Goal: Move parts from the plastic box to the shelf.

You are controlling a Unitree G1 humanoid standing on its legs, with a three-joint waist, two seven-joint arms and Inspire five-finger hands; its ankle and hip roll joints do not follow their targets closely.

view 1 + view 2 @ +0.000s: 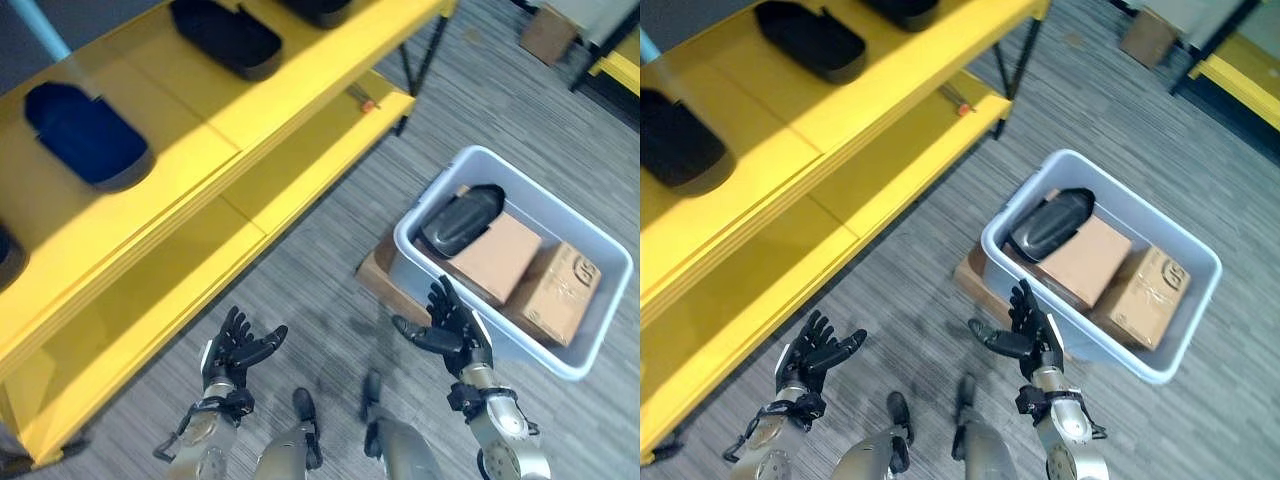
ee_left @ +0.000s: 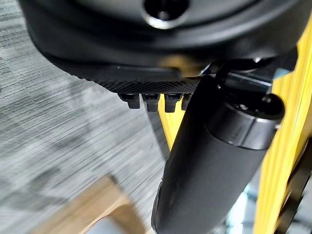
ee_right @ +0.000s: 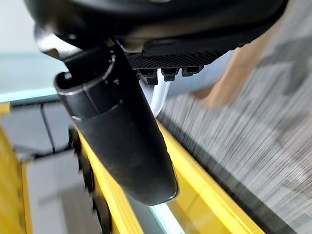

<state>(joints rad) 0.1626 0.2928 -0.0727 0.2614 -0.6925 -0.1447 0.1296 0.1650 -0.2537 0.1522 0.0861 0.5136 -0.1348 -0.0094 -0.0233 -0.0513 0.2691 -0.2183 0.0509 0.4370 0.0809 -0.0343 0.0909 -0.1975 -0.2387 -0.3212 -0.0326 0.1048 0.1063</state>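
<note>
The right robot hand (image 1: 455,325) is raised with its fingers spread wide and holds nothing; it sits just at the near wall of the plastic box (image 1: 590,355), fingertips pointing toward it. The left robot hand (image 1: 232,352) is also up and empty, fingers loosely open, near the front edge of the yellow shelf (image 1: 190,190) on the left.

Inside the plastic box, on the right, a dark rounded part (image 1: 462,220) lies at the far-left corner, resting partly on a flat cardboard box (image 1: 500,258); a second cardboard carton (image 1: 560,290) sits beside it to the right. The plastic box stands on the grey carpet floor (image 1: 330,300), with a brown cardboard piece (image 1: 376,276) under its left side. On the shelf's upper level several similar dark parts (image 1: 88,135) already lie in a row.

This looks like the reach-for-a-part step: both hands are free, so nothing is in transit. The next move likely calls for reaching the right hand over the box wall toward the dark part, probably with the left hand coming across to help lift it.
</note>
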